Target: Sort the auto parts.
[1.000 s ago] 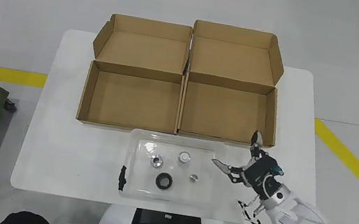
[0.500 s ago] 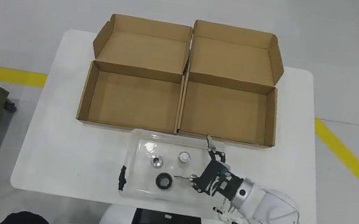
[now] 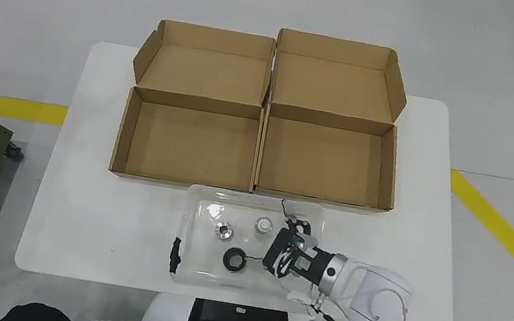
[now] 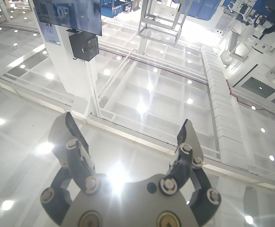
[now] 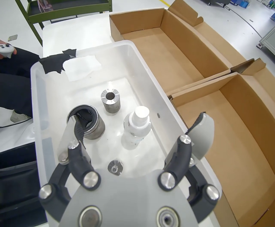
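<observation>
top view: white table [image 3: 80, 193] with two open cardboard boxes side by side at the far half, left box [image 3: 187, 144] and right box [image 3: 323, 161]. just in front of them sits a clear plastic bin [image 3: 199, 195] with the auto parts in it. i can make out a dark bearing ring [image 3: 236, 258], a metal sleeve [image 3: 223, 230] and a little white-capped bottle [image 3: 265, 226]. the right gripper [image 3: 283, 241] hangs over the bin's right end, just beside the bottle.

left wrist view: the left gripper [image 4: 127, 118] points up at the ceiling, fingers spread wide, nothing between them.

right wrist view: the right gripper [image 5: 138, 116] is spread wide too and has hold of nothing. it's looking down into the bin [image 5: 150, 73]. the bearing ring [image 5: 94, 124] is upright, and one finger crosses in front of its rim, can't tell if it's touching. the metal sleeve [image 5: 110, 100] stands just past it, the bottle [image 5: 137, 126] stands between the fingers, and a small flanged metal piece [image 5: 116, 167] lies close to the palm. black tape [image 5: 54, 62] is stuck on the bin's far end. the right box [image 5: 236, 129] and left box [image 5: 171, 51] run along the bin's side.
</observation>
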Controlling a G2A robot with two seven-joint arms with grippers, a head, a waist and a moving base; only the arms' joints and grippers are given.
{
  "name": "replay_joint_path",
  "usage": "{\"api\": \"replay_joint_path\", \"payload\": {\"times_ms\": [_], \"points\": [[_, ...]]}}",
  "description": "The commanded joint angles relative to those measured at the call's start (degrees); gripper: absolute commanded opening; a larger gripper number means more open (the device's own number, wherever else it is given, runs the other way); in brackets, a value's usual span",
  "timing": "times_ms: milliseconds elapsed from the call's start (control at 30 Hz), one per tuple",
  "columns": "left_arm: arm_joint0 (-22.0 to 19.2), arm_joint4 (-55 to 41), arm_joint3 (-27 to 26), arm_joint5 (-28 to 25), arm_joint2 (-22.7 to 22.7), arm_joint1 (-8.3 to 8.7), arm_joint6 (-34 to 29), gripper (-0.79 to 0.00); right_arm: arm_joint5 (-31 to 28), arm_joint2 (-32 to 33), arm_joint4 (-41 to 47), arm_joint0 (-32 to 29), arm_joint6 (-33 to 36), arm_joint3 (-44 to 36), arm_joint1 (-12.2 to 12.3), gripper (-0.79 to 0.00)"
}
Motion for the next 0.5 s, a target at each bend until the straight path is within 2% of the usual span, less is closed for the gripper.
{"api": "replay_joint_path", "payload": {"times_ms": [0, 133, 333, 367, 433, 467], "points": [[0.00, 0.00, 0.00, 0.00, 0.00, 0.00, 0.00, 0.000, 0.37, -0.25, -0.04, 0.36, 0.75, 0.22, 0.06, -0.126], [0.00, 0.00, 0.00, 0.00, 0.00, 0.00, 0.00, 0.000, 1.03, -0.66, 0.02, 0.91, 1.74, 0.90, 0.23, -0.175], [0.00, 0.00, 0.00, 0.00, 0.00, 0.00, 0.00, 0.000, 1.73, -1.18, 0.16, 1.42, 2.70, 2.07, 0.50, -0.169], [0.00, 0.00, 0.00, 0.00, 0.00, 0.00, 0.00, 0.000, 1.92, -1.29, 0.19, 1.56, 2.80, 2.33, 0.53, -0.206], [0.00, 0.00, 0.00, 0.00, 0.00, 0.00, 0.00, 0.000, 2.12, -1.56, 0.24, 1.92, 2.99, 2.88, 0.60, -0.345], [0.00, 0.00, 0.00, 0.00, 0.00, 0.00, 0.00, 0.000, 2.28, -1.66, 0.31, 2.11, 3.02, 3.12, 0.63, -0.388]]}}
